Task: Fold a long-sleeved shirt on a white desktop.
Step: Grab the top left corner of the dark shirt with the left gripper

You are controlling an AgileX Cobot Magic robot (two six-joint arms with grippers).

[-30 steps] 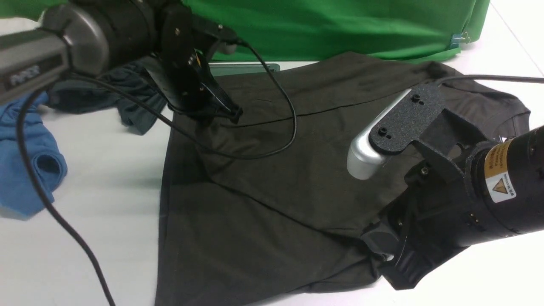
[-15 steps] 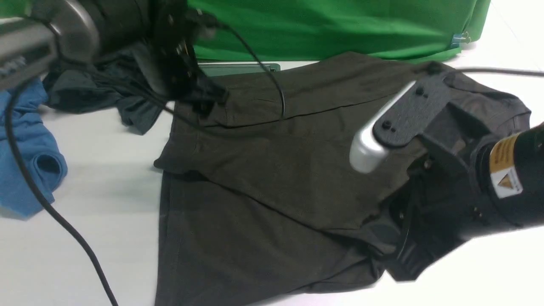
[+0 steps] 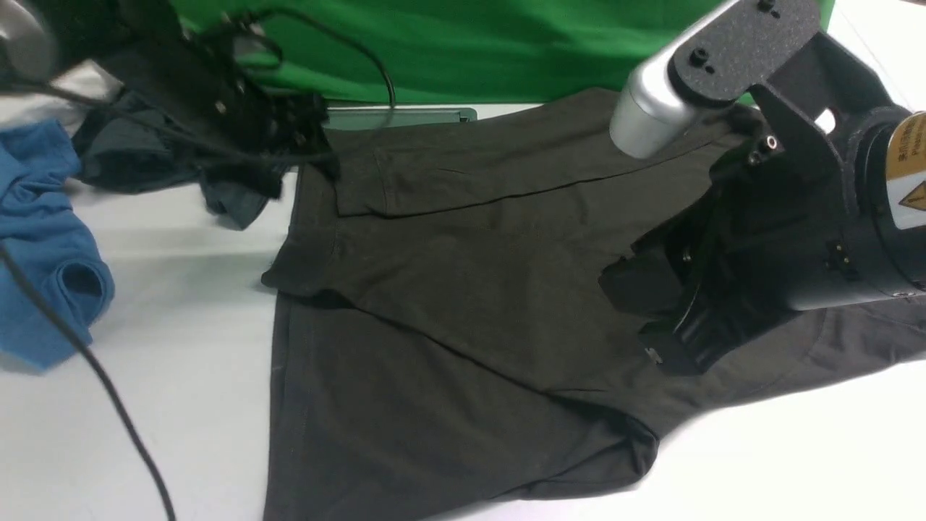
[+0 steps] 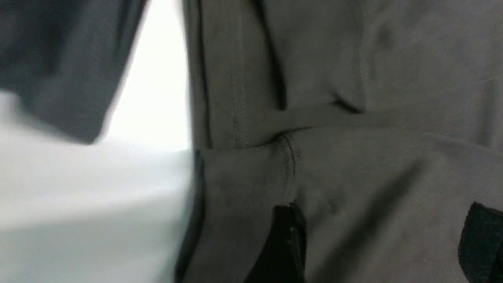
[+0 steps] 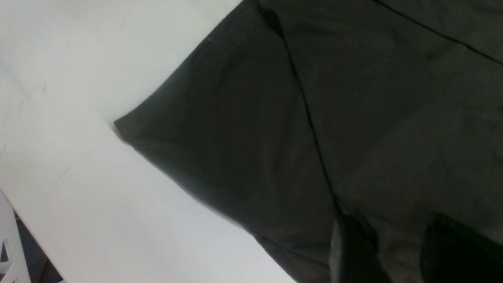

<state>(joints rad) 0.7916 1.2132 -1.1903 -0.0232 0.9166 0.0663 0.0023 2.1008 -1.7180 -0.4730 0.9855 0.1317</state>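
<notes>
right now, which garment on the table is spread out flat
The dark olive-brown shirt; the blue garment and teal-grey garment lie bunched up.

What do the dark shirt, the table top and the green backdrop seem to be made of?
Long-sleeved shirt: soft matte knit fabric, probably cotton jersey; stitched hems, limp folds. White desktop: smooth hard board, likely laminate; faint sheen, no grain. Green backdrop: thin woven cloth, it seems; it hangs in creases.

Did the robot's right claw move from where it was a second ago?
Yes. The right gripper rose from the near corner of the long-sleeved shirt; in the front view its wrist now overlaps the green backdrop.
</notes>
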